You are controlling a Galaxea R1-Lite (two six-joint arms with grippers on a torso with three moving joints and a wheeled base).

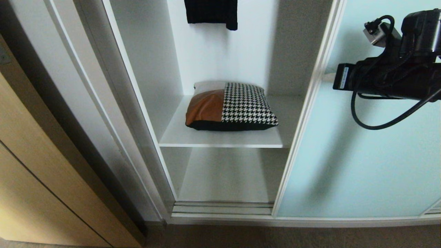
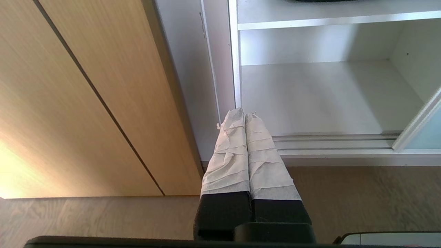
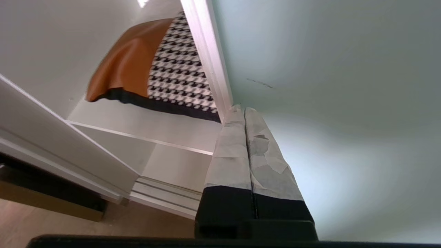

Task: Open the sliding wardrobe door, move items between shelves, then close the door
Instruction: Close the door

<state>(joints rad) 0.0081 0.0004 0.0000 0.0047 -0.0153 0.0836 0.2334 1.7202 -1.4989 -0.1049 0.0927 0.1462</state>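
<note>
The sliding wardrobe door [image 1: 344, 155], frosted pale aqua glass, stands slid to the right, leaving the left bay uncovered. The tan and houndstooth cushion [image 1: 231, 106] lies on the upper white shelf [image 1: 220, 139]; the lower shelf [image 1: 224, 175] holds nothing. My right arm [image 1: 389, 81] reaches across in front of the glass. The right gripper [image 3: 244, 109] is shut and holds nothing, its taped tips close to the door's white frame [image 3: 208, 58], with the cushion [image 3: 155, 65] beyond. My left gripper [image 2: 244, 113] is shut, holds nothing and points toward the wardrobe's left post.
A small black garment [image 1: 211, 12] hangs at the top of the bay. A light wooden door [image 1: 34, 172] stands to the left of the wardrobe. The floor track [image 2: 337, 141] runs along the bottom, and wood floor [image 2: 361, 199] lies in front.
</note>
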